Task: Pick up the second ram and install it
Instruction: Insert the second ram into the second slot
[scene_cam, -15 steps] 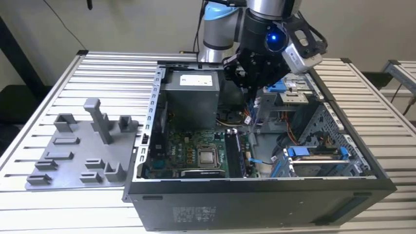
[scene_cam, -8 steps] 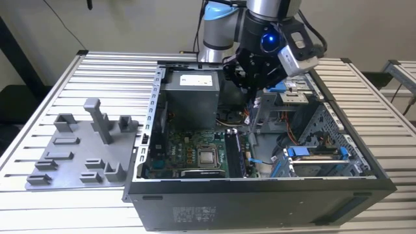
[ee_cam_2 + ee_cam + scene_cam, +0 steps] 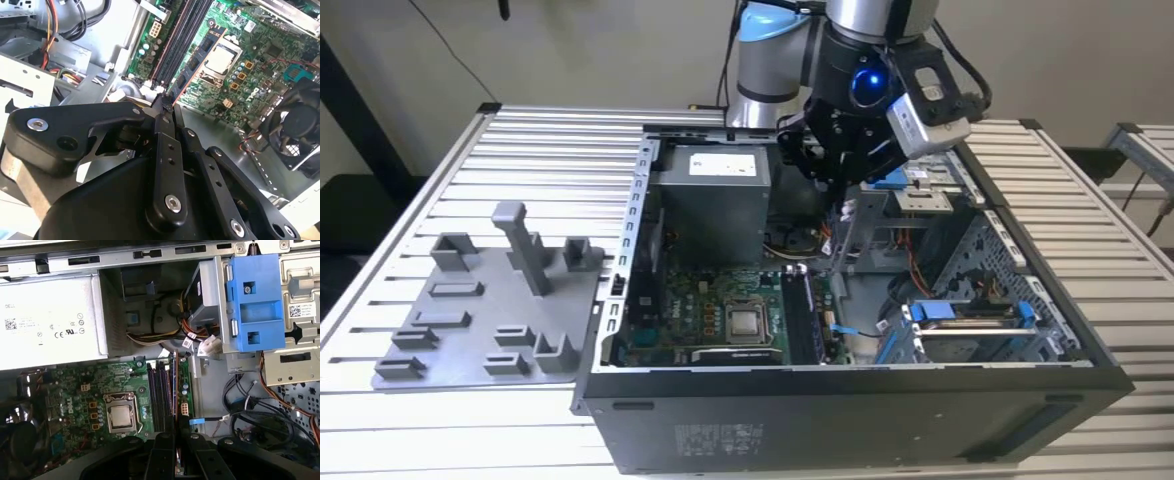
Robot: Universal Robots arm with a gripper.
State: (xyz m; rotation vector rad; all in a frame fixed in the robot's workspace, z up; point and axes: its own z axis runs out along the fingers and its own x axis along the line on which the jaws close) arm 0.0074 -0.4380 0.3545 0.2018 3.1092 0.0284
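**End effector over open case, second ram in grip**

Slatted metal table (image 3: 440, 170) carries an open computer case (image 3: 854, 400) lying on its side, with a pale wall behind. A grey plastic tray (image 3: 480, 320) with upright posts sits just beside the case, toward the exterior view's left.

Arm reaches down over the rear part of the case. End effector (image 3: 843, 165) hangs above the interior, near the power supply (image 3: 710, 195) and the drive cage with its blue bracket (image 3: 255, 305).

Both wrist views look down past the black fingers (image 3: 165, 150). Fingers are closed together on a thin flat stick seen edge-on: the second ram (image 3: 175, 390), a narrow reddish-brown edge running from between the fingertips toward the motherboard (image 3: 85, 400). In the second wrist view the same stick (image 3: 200, 62) projects from the fingertips, dark with small chips.

The ram lines up with the bank of long black memory slots (image 3: 159, 395) beside the processor socket (image 3: 121, 415). Its lower edge is still well above the slots. Loose cables (image 3: 250, 410) lie on the case floor beyond the slots.
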